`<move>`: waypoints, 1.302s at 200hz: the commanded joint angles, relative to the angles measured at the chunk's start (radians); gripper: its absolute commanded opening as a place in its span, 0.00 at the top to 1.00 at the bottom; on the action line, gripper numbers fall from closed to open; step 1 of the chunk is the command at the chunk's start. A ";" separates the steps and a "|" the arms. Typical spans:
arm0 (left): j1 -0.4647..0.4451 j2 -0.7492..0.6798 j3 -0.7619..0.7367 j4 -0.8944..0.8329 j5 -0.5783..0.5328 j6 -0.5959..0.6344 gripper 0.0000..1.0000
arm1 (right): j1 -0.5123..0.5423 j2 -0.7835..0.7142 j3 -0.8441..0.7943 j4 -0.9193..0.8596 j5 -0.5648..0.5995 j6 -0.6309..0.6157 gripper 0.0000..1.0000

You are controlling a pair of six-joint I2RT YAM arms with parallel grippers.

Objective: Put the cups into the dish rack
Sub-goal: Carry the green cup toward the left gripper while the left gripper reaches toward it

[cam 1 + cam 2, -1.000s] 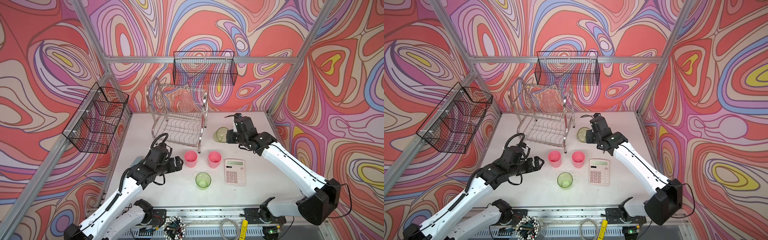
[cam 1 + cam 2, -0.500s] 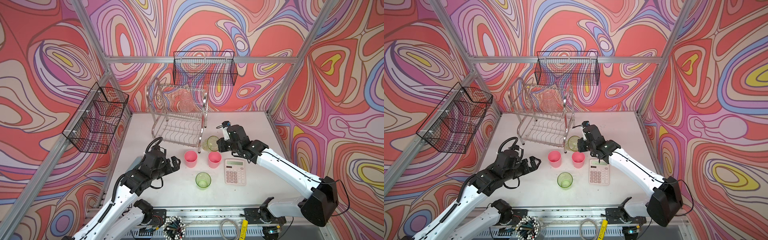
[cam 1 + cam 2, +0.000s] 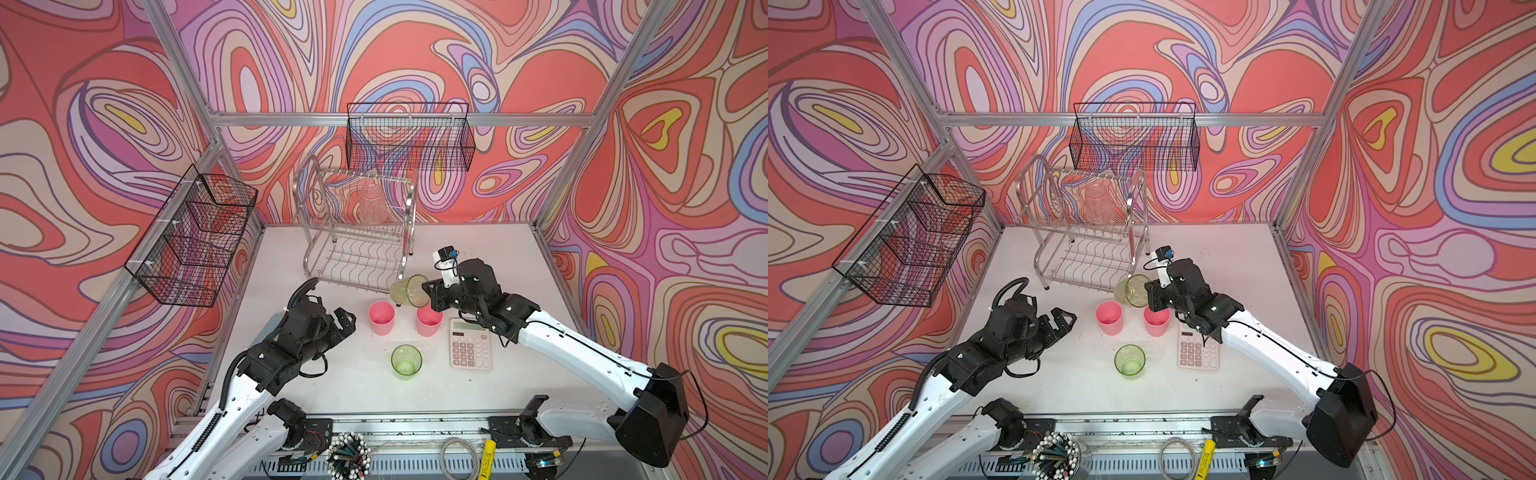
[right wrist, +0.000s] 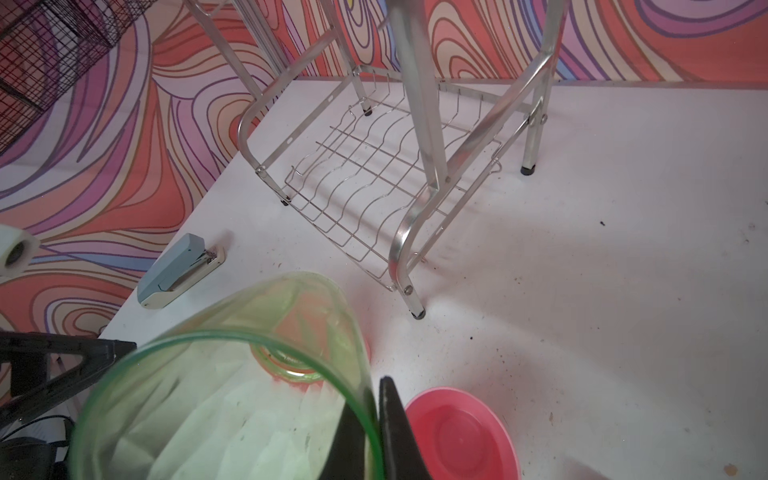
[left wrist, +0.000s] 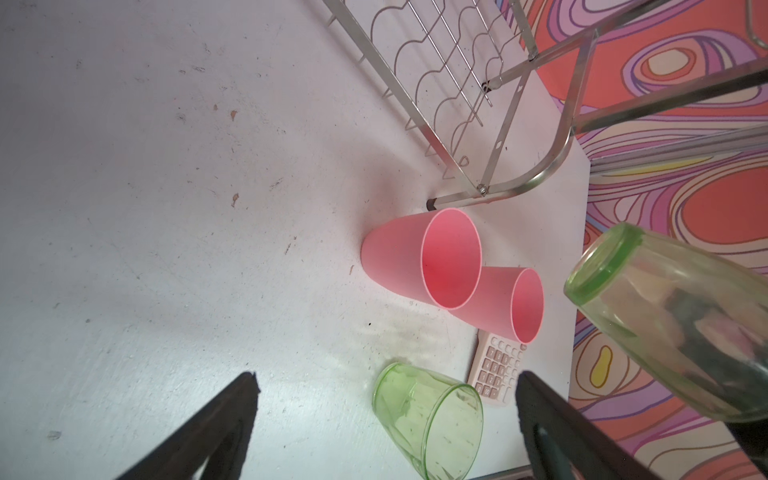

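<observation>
My right gripper [image 3: 428, 289] is shut on the rim of a translucent green cup [image 3: 409, 291], one finger inside the wall and one outside [image 4: 395, 419]. The cup hangs tilted beside the front right leg of the silver dish rack [image 3: 357, 249], above a pink cup [image 3: 428, 322]. A second pink cup [image 3: 381, 318] stands to its left and another green cup [image 3: 406, 361] stands nearer the front. A clear ribbed cup [image 3: 371, 203] sits on the rack's upper tier. My left gripper [image 3: 347, 324] is open and empty, left of the pink cups.
A pink calculator [image 3: 470, 344] lies right of the cups, under my right arm. A grey stapler [image 4: 178, 270] lies near the table's left edge. Black mesh baskets hang on the back wall [image 3: 409, 137] and the left wall [image 3: 191, 237].
My right gripper has carried the green cup from the back right of the table to the rack's front right leg. My left arm has barely moved.
</observation>
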 commanded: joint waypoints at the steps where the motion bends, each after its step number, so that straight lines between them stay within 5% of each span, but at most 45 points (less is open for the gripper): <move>1: -0.008 0.009 0.017 0.039 -0.016 -0.101 0.02 | 0.011 -0.035 -0.046 0.119 -0.010 -0.017 1.00; 102: -0.009 0.074 0.051 0.182 -0.001 -0.427 0.03 | 0.040 -0.064 -0.259 0.545 -0.017 -0.064 1.00; 182: -0.012 0.220 0.018 0.505 0.115 -0.701 0.08 | 0.042 -0.047 -0.324 0.736 -0.074 -0.079 1.00; 260: -0.039 0.290 0.003 0.669 0.125 -0.753 0.11 | 0.052 -0.001 -0.311 0.801 -0.139 -0.067 1.00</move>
